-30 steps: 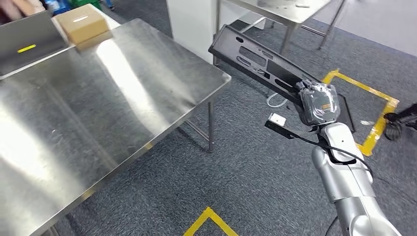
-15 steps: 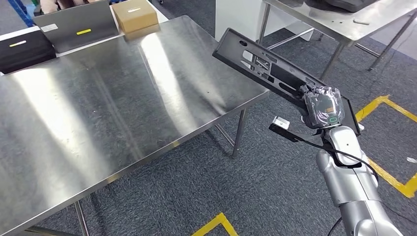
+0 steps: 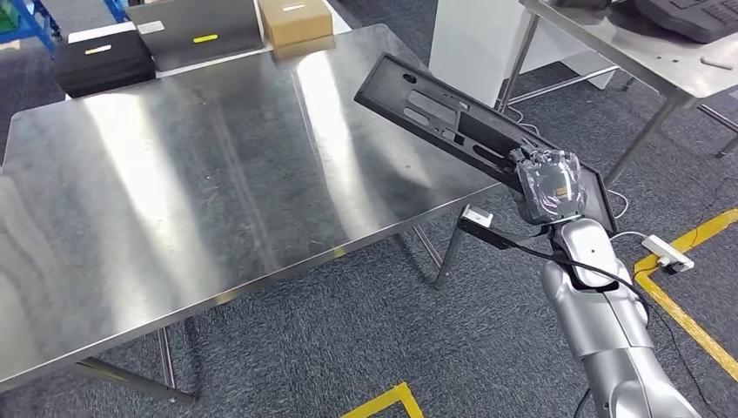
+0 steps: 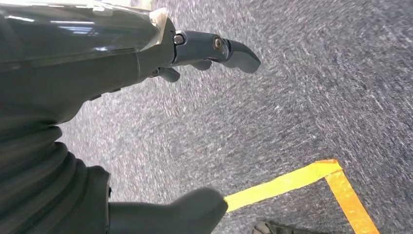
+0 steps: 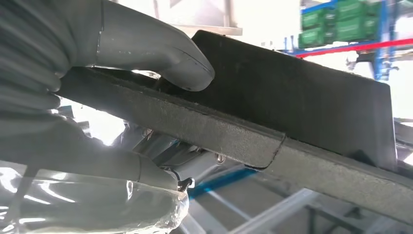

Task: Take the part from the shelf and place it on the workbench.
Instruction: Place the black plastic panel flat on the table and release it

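Note:
A long black flat part [image 3: 444, 117] with several cut-outs is held in the air by my right hand [image 3: 551, 185], which grips its near end. The part slants up and away, and its far end reaches over the right edge of the steel workbench [image 3: 174, 200]. In the right wrist view the thumb [image 5: 160, 48] presses on the part's [image 5: 292, 112] dark face while the other fingers sit under its edge. My left hand [image 4: 146, 97] hangs over the carpet with its fingers [image 4: 219, 48] apart and nothing in it.
At the workbench's far edge stand a black case [image 3: 103, 61], a grey folded panel [image 3: 196, 30] and a cardboard box [image 3: 296, 19]. A second steel table [image 3: 644, 52] stands at the right. Yellow floor tape [image 3: 687, 287] and a white power strip [image 3: 666, 252] lie near my right arm.
The camera has swung round, so the workbench now lies more squarely ahead. The part's far end, earlier beyond the table's corner, now hangs over its right edge. My right hand keeps its grip.

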You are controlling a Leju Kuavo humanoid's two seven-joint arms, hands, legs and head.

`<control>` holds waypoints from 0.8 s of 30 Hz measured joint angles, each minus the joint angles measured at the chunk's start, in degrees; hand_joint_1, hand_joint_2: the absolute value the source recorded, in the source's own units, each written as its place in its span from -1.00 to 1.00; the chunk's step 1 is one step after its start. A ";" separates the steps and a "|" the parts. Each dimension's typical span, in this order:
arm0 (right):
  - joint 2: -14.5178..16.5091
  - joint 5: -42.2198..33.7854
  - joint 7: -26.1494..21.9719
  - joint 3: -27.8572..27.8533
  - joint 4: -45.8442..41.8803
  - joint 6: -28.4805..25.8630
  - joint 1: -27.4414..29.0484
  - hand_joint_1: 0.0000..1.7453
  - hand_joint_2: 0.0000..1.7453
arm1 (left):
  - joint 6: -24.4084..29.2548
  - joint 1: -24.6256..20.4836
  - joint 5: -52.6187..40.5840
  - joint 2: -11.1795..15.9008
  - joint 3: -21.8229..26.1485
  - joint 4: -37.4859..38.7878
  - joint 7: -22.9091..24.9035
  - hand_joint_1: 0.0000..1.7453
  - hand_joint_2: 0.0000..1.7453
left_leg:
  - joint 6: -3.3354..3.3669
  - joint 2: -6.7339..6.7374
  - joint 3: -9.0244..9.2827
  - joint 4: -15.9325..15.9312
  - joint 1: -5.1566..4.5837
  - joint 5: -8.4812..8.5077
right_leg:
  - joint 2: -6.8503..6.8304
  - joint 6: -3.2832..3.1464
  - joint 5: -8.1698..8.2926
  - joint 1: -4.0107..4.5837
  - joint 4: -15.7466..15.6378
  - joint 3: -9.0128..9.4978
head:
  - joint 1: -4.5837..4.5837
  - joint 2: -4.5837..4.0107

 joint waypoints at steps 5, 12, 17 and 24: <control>1.59 0.22 -0.53 0.91 4.32 -0.27 -4.44 0.86 1.00 | 0.25 -0.16 -0.97 -0.01 0.45 -0.04 0.81 -1.00 1.00 | 2.10 -3.62 0.71 -1.42 -0.15 0.55 | 2.09 0.76 -2.33 0.11 3.26 -1.20 | 0.29 0.00; 4.82 2.01 -1.46 3.60 13.67 -1.21 -10.04 0.86 1.00 | 0.70 -0.77 -1.03 -0.35 1.25 -0.06 0.28 -1.00 1.00 | 2.55 -9.68 0.93 -1.37 -0.11 0.63 | 7.38 1.50 -1.66 -0.03 9.00 -6.41 | 0.48 0.00; 6.87 2.09 -1.54 4.85 16.33 -1.34 -12.86 0.86 1.00 | 0.98 -0.54 -0.90 -0.49 1.88 -0.04 -0.07 -1.00 1.00 | 0.79 -13.32 0.38 -1.47 0.08 0.82 | 8.91 -0.09 1.87 0.35 0.05 -2.32 | 0.32 0.00; 8.87 2.93 -3.73 7.05 19.35 -0.89 -15.48 0.86 1.00 | 4.08 -0.16 3.58 -0.45 4.70 -0.07 -10.54 -1.00 1.00 | -1.46 -4.76 -7.15 13.32 0.53 -5.93 | 4.45 -2.50 1.98 0.01 -1.09 -0.86 | -0.10 0.00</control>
